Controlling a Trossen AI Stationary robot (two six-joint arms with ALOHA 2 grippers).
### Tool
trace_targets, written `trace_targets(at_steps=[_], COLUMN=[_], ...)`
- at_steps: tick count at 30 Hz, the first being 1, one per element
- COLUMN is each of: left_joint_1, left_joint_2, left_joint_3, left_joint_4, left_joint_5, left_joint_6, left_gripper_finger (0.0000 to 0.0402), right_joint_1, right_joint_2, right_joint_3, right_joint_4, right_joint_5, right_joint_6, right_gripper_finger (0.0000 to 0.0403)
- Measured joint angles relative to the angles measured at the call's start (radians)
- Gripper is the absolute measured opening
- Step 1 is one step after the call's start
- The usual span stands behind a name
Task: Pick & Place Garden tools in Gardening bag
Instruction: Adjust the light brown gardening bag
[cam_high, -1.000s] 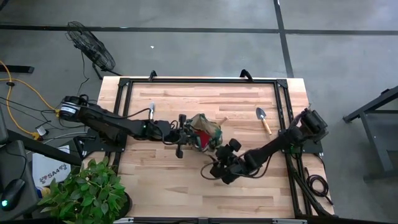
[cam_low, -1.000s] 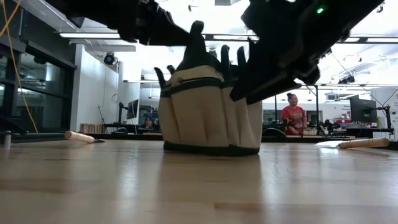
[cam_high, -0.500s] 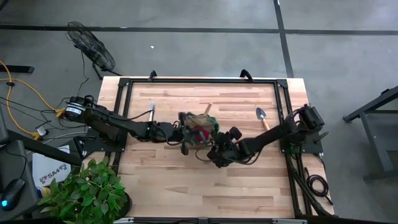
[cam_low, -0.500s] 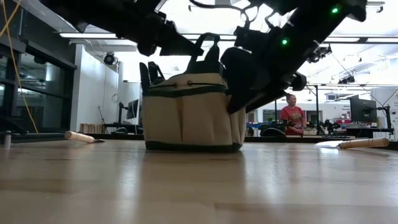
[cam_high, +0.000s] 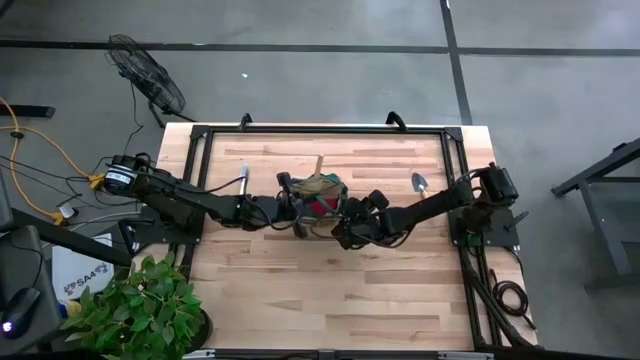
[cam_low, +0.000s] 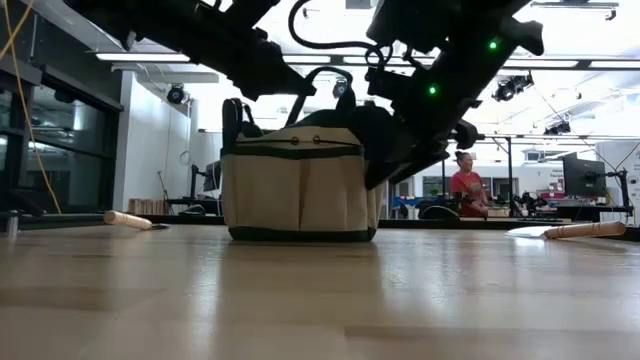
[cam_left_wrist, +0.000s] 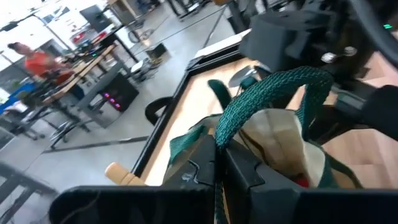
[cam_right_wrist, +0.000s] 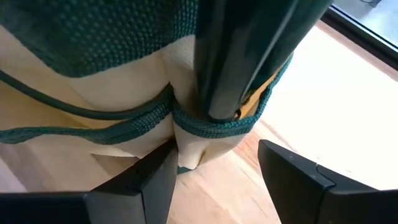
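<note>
**Gripping the bag from one side**

Pinching a teal loop handle (cam_left_wrist: 273, 93), the left gripper (cam_left_wrist: 219, 163) has its fingers closed on the webbing at the left side of the gardening bag (cam_high: 315, 193). The right gripper (cam_right_wrist: 214, 171) sits against the bag's opposite side with its fingers (cam_right_wrist: 140, 180) spread apart, holding nothing, the fabric wall and teal trim just ahead of them. The bag stands upright near the middle of the table (cam_high: 400, 290), something red showing in its mouth from above and a pale wooden handle (cam_high: 319, 164) sticking out at its far edge. One trowel (cam_high: 422, 187) lies on the wood to the right, beside the right arm. Another wooden-handled tool (cam_low: 128, 219) lies to the left.
</note>
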Motion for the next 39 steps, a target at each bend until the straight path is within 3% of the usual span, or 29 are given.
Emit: trace_targets(at_steps=[17, 23, 29, 33, 39], left_joint_1=[0.000, 0.000, 0.000, 0.000, 0.000], left_joint_2=[-0.023, -0.062, -0.087, -0.095, -0.102], left_joint_3=[0.000, 0.000, 0.000, 0.000, 0.000], left_joint_4=[0.018, 0.013, 0.011, 0.016, 0.017], left_joint_5=[0.004, -0.012, -0.098, -0.158, -0.159], left_joint_6=[0.087, 0.107, 0.130, 0.163, 0.164], left_gripper_finger=[0.0043, 0.0126, 0.0215, 0.0241, 0.0246], right_joint_1=[0.037, 0.036, 0.042, 0.054, 0.079], right_joint_2=[0.000, 0.000, 0.000, 0.000, 0.000], right_joint_3=[0.000, 0.000, 0.000, 0.000, -0.001], right_joint_4=[-0.006, -0.010, -0.023, -0.035, -0.097], right_joint_5=[-0.029, -0.030, -0.034, -0.059, -0.082], right_joint_6=[0.007, 0.008, 0.029, 0.041, 0.117], right_gripper_finger=[0.0215, 0.0215, 0.0215, 0.0215, 0.0215])
